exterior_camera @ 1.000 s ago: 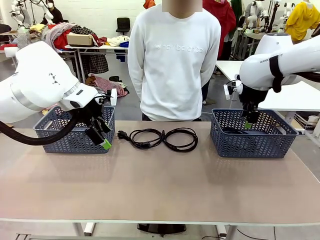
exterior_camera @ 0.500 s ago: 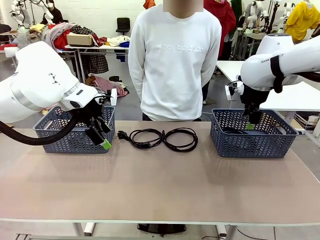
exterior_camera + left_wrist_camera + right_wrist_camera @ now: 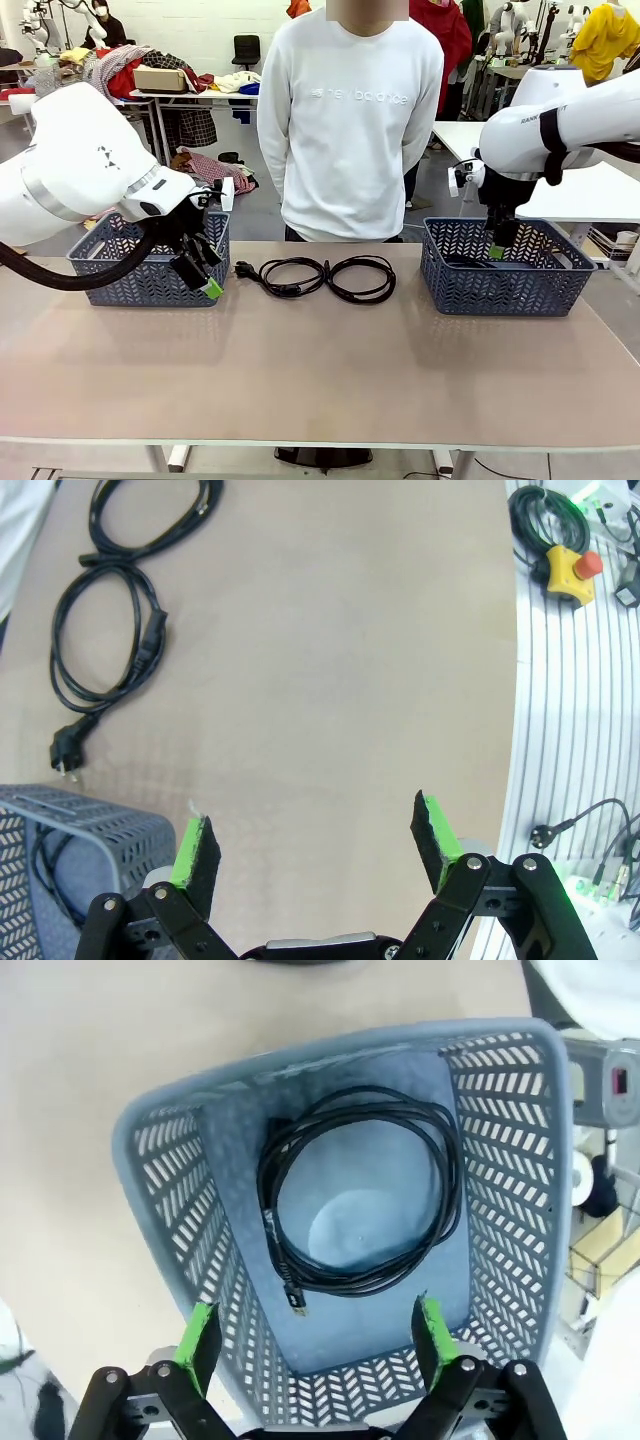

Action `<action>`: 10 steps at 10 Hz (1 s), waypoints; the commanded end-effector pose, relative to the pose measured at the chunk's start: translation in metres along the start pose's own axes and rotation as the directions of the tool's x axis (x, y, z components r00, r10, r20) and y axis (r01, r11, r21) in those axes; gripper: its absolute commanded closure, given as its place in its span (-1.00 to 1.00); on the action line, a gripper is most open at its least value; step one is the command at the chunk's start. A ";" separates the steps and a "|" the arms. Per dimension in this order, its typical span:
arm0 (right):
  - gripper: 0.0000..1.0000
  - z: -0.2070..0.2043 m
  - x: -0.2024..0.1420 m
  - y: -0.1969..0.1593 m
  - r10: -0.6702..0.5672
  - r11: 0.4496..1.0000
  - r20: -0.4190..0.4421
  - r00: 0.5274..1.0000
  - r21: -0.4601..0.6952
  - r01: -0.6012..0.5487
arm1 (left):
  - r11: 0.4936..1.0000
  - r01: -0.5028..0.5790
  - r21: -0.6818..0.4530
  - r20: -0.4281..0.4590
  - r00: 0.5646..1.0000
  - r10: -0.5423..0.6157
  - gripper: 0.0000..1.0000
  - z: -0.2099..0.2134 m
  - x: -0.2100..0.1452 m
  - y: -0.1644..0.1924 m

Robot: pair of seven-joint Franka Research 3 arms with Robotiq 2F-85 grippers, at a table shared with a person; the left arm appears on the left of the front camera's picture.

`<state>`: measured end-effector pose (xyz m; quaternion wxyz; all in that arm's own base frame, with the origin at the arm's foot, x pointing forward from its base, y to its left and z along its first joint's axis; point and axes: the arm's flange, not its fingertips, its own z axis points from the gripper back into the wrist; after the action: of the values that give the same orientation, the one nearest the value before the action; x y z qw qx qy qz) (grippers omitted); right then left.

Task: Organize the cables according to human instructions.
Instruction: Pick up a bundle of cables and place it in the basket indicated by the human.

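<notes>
A long beige table [image 3: 320, 380] ran across the scene. Two grey-blue plastic baskets with slotted walls stood on it toward the far edge, well apart: the left basket [image 3: 140, 280] at the robot's left and the right basket [image 3: 500, 290] at its right. Between them, two loosely coiled black cables lay flat, close together: the first cable [image 3: 283, 291], its plug pointing toward the left basket, and the second cable [image 3: 360, 299].

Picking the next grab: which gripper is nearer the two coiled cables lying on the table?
Left. The left gripper hangs open by the left basket, close beside the cables; the right gripper is open above the right basket, farther off.
</notes>
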<state>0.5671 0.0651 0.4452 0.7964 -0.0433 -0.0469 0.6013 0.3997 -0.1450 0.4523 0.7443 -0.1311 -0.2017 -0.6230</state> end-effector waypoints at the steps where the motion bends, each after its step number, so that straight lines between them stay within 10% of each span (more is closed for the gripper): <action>1: -1.00 0.008 0.015 0.029 -0.146 0.989 0.011 0.989 -0.007 0.146 | 1.000 -0.002 0.007 -0.009 1.000 0.002 -1.00 0.002 0.000 0.001; 10: -1.00 0.009 0.065 0.133 -0.251 0.966 0.319 0.914 0.017 0.259 | 1.000 -0.002 0.007 -0.009 1.000 0.002 -1.00 0.002 0.000 0.001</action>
<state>0.4654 0.1699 0.4445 0.8588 0.0306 -0.1633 0.4846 0.3998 -0.1451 0.4526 0.7443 -0.1310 -0.2019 -0.6230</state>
